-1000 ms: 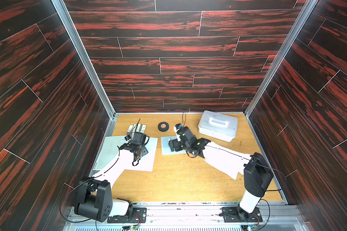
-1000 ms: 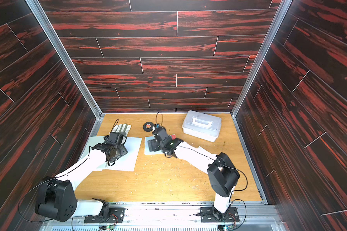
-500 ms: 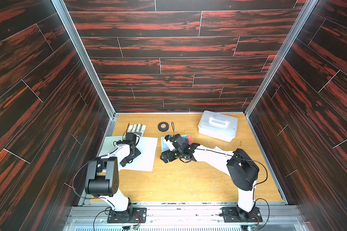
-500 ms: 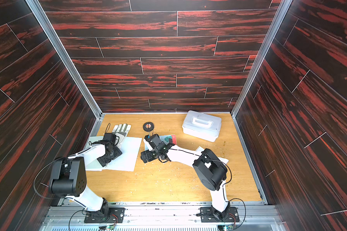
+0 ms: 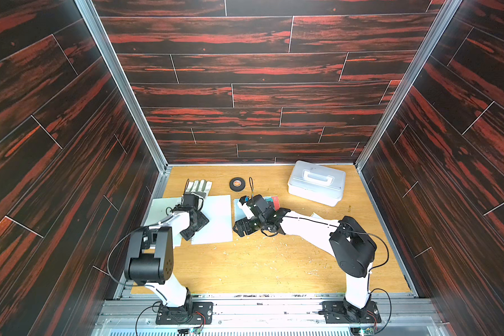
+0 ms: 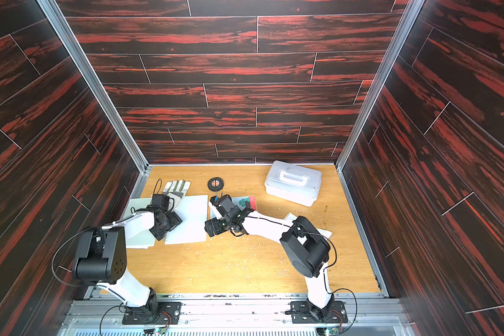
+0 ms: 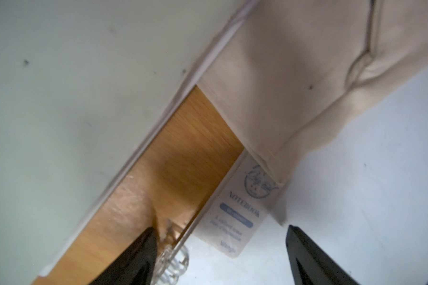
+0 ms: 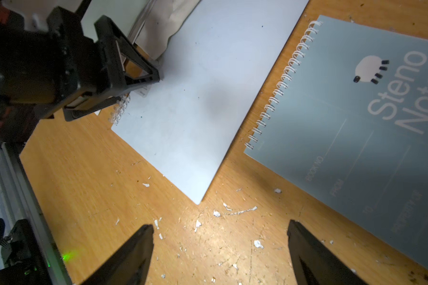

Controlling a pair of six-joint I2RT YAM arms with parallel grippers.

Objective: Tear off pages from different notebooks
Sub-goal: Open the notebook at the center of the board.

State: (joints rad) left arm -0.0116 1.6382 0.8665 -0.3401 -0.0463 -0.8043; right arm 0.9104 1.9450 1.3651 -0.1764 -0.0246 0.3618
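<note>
L arm (image 5: 175,221) bent low over white pad (image 5: 218,215) by its spiral, L fingers (image 7: 139,254) spread, empty — R arm (image 5: 306,229) stretched across, R fingers (image 8: 134,251) apart over table (image 8: 84,185) nr steno pad (image 8: 356,148).

The stereo head is hanging high over the front edge of the table (image 5: 259,261), tilting down toward the back wall (image 5: 245,96), so both top views are taking in the whole scene alike. The left wrist camera is looking from very close at the white notebook (image 7: 368,172) and work glove (image 7: 282,74). The right wrist camera is looking from farther back across the table, sharing that notebook and catching the left gripper (image 8: 139,88) and steno notebook (image 8: 344,148).
</note>
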